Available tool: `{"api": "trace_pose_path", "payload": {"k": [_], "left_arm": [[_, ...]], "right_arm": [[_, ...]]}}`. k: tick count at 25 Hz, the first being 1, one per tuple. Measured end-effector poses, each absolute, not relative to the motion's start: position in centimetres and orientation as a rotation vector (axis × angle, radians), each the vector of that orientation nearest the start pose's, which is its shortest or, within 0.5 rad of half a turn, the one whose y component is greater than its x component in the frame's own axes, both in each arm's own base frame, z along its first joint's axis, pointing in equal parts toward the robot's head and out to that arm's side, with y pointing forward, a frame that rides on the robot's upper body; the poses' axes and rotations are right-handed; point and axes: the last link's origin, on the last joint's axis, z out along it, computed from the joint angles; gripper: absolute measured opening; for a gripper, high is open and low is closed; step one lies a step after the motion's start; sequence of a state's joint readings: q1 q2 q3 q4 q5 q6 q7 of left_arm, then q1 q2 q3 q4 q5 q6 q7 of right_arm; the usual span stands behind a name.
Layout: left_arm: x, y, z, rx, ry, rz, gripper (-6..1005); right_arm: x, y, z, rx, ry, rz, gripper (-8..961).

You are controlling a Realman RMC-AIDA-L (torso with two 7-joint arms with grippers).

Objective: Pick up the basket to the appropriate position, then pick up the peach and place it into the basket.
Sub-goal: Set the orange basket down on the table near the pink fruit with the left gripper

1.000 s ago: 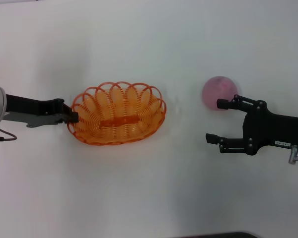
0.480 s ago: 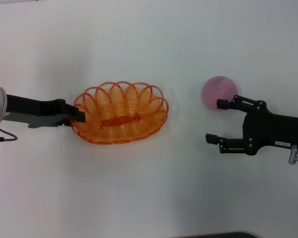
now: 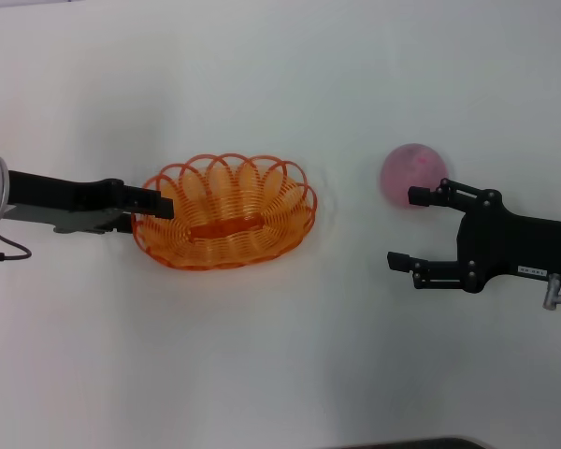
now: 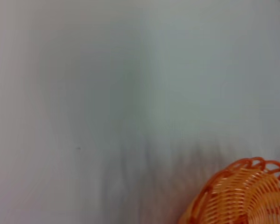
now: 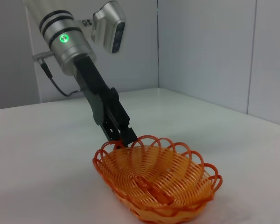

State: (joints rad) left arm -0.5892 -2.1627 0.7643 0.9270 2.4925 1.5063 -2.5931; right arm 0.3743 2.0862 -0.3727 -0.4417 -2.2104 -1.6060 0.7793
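My work lies on a plain white table (image 3: 262, 374). At the frame's top, pale grey panel walls (image 5: 205, 46) meet in a corner, perhaps partitions. Soft, even light.

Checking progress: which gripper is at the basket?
The left gripper, at the basket's left rim; the right gripper hangs open beside the peach.

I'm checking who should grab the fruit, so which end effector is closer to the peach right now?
Right. The right end effector sits just beside the peach, its upper finger at the fruit's edge. The left end effector is far across the table at the basket rim.
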Motion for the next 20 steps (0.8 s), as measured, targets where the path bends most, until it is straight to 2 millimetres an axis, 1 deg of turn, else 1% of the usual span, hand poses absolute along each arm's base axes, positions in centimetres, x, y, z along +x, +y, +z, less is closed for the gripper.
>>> {"api": "trace_pose_path", "payload": {"k": [3,7,9,11,13,14,15,20], "left_arm": [[-26.1,33.7,-0.8,-2.31,-1.843,-0.207,693],[-26.2,33.1,0.1,-2.37,-1.748,-0.32,698],[-26.4,32.6,0.8,-2.421,-1.663,-0.366,700],[-26.6,32.3,1.0,-2.46,-1.603,-0.386,702],[-26.7,31.8,1.2,-2.528,-1.499,-0.404,705],[-26.9,31.4,1.2,-2.58,-1.399,-0.408,706],[-26.9,31.4,1.2,-2.58,-1.399,-0.408,706],[-27.3,30.7,1.0,-2.68,-1.199,-0.392,706]], "right_arm": [[33.2,25.0,-2.4,-2.64,0.356,0.651,918],[33.2,25.0,-2.3,-2.633,0.359,0.653,918],[33.2,25.0,-2.3,-2.631,0.361,0.653,918],[33.2,25.0,-2.3,-2.631,0.365,0.654,918],[33.2,25.0,-2.2,-2.63,0.37,0.653,918],[33.2,25.1,-2.2,-2.63,0.373,0.652,918],[33.2,25.1,-2.2,-2.63,0.373,0.652,918],[33.2,25.2,-2.2,-2.63,0.37,0.653,917]]}}
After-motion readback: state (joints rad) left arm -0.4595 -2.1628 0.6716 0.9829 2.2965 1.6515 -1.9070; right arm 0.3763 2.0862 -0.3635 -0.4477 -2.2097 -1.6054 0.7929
